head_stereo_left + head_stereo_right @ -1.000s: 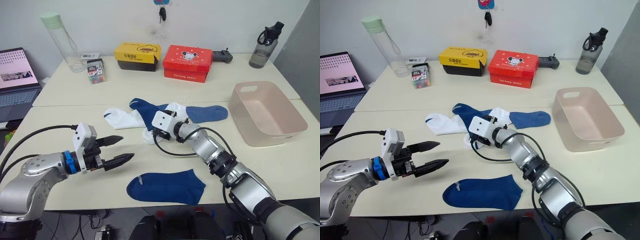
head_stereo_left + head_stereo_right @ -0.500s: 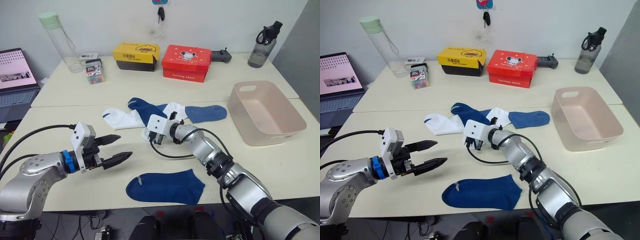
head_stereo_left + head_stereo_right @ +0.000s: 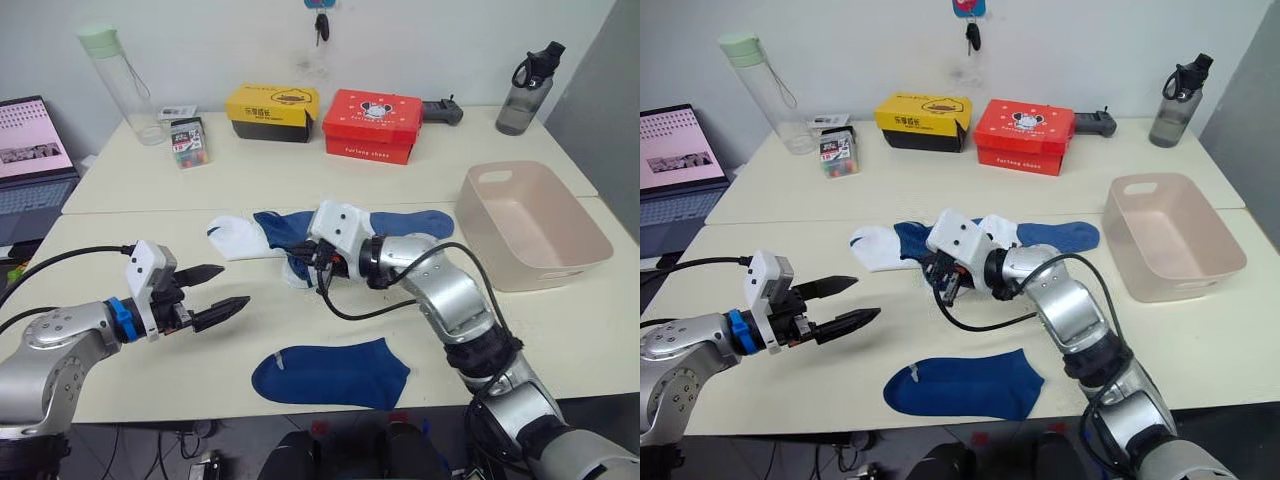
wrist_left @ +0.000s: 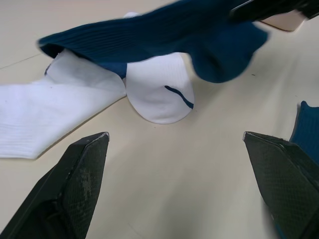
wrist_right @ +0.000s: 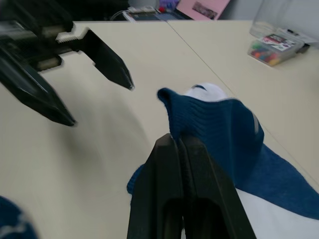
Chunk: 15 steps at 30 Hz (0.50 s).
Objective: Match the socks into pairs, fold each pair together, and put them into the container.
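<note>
Pinching navy sock [image 3: 283, 227], right claw [image 3: 312, 268], seemingly lifted.

Sock pile [image 3: 270, 232]: middle of the table [image 3: 560, 330], several socks overlapping.
Lifted sock [image 5: 214, 124]: above the pile's near edge (one end pinched in the right gripper [image 3: 314, 268]).
Lone sock [image 3: 332, 373]: flat near the front edge, well apart from the pile.
Left gripper [image 3: 215, 293]: left of the lone sock, above the tabletop.
Container [image 3: 530, 225]: right side of the table.
Two boxes [image 3: 330, 118]: side by side behind the pile.
Laptop [image 3: 30, 150]: far left.
</note>
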Each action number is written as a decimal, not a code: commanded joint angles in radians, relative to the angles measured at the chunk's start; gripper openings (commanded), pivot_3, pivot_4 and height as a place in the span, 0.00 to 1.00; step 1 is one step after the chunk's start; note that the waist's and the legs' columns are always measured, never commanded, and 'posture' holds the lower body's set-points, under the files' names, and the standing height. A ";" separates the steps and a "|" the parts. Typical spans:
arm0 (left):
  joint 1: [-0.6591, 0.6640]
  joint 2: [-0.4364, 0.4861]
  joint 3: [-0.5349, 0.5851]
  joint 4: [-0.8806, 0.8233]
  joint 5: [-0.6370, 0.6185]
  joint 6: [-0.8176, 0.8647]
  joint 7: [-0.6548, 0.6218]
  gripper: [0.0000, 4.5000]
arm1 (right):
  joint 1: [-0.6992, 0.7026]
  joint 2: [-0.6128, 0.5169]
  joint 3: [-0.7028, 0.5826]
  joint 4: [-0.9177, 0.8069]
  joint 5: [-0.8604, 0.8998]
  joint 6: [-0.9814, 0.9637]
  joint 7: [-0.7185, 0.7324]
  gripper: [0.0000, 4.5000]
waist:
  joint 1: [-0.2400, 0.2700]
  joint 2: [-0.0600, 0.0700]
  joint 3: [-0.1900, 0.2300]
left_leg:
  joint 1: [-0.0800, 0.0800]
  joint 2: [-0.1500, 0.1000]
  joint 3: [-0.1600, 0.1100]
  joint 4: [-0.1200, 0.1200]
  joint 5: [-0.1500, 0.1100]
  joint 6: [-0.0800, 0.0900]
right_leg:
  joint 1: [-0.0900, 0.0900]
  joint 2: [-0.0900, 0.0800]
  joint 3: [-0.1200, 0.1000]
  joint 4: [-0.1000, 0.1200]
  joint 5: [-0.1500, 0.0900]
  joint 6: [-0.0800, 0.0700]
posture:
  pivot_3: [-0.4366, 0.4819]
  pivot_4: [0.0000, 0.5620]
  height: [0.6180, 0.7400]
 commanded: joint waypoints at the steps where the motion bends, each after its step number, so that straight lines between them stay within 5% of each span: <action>1: -0.005 0.026 0.003 -0.003 0.026 -0.039 -0.021 1.00 | 0.015 -0.061 -0.056 -0.146 0.092 0.108 0.018 0.01 | 0.006 0.000 0.000 | 0.000 0.000 0.000 0.000 0.000 0.000 | 0.000 0.000 0.000 0.000 0.000 0.000 | 0.48 0.27 0.88; 15: -0.132 -0.067 -0.312 0.139 0.326 -0.324 -0.019 1.00 | 0.059 -0.338 -0.046 -0.277 0.192 0.087 0.073 0.01 | 0.013 0.000 0.000 | -0.001 0.000 0.000 0.000 0.000 0.000 | 0.000 -0.001 -0.001 0.000 0.000 0.000 | 0.48 0.27 0.88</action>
